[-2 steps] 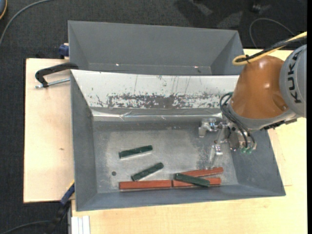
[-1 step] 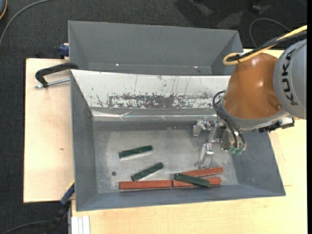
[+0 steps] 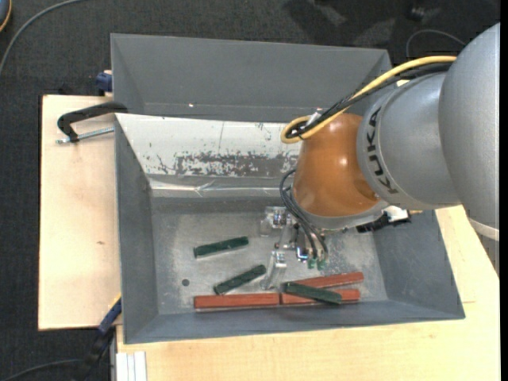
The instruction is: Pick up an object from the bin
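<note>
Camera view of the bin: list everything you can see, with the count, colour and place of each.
green sticks: three, dark green; one left of centre on the floor, one nearer the front beside the claw, one lying across the red sticks at front right
red sticks: two or three, reddish brown; along the front wall and front right
bin: one, grey metal
arm: one, silver with orange cover, reaching in from the right
claw: one, metal, low over mid-floor
</note>
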### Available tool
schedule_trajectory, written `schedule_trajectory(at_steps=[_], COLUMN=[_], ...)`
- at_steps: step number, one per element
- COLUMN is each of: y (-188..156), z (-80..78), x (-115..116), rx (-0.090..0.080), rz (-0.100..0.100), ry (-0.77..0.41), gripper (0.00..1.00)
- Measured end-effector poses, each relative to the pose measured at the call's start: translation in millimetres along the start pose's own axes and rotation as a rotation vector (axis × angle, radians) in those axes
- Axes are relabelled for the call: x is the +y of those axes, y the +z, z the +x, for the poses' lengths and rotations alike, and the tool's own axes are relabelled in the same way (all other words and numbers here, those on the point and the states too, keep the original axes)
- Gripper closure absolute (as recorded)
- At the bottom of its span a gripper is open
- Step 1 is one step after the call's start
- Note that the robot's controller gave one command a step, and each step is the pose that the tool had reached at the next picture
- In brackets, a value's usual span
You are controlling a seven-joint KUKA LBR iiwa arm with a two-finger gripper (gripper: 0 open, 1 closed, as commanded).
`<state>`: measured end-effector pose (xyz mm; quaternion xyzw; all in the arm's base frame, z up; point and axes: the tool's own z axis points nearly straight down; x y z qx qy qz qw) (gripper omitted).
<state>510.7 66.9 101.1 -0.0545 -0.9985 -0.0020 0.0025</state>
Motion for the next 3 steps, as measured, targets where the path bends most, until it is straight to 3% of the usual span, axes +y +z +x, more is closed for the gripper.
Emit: schedule_trajectory(at_steps=[1, 2, 3], y=[29.3, 28.3, -107.9], z=[11.2, 10.5, -40.8], x=[46.3, 43.6, 54.4], rx=[-0.005, -0.006, -0.02], rz=[0.001, 0.003, -0.002], ry=[-0.04, -0.036, 0.021], gripper=[0.0, 1.0, 1.0])
